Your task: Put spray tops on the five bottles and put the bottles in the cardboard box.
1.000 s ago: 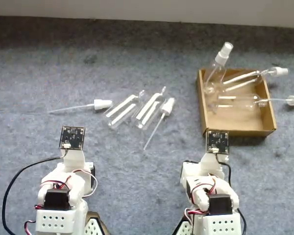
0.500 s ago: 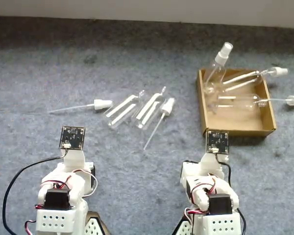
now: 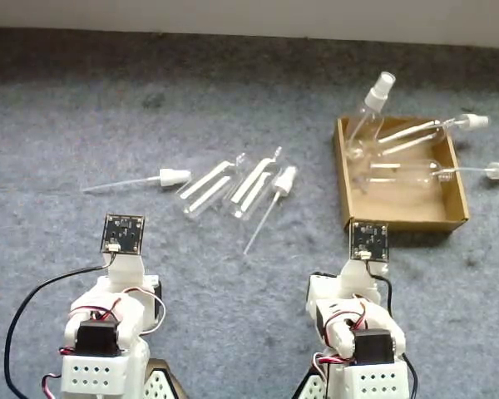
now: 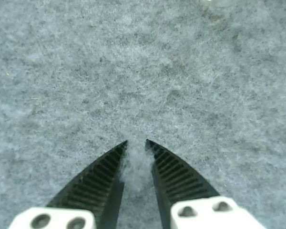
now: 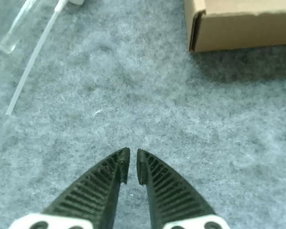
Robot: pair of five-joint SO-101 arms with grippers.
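Cardboard box at right holds three capped bottles (necks jutting past rim). Two uncapped bottles and two spray tops lie close together on carpet. Left gripper — jaws nearly closed, thin gap, empty, over bare carpet. Right gripper — jaws almost touching, empty, near box corner. Nothing differs from earlier frames.
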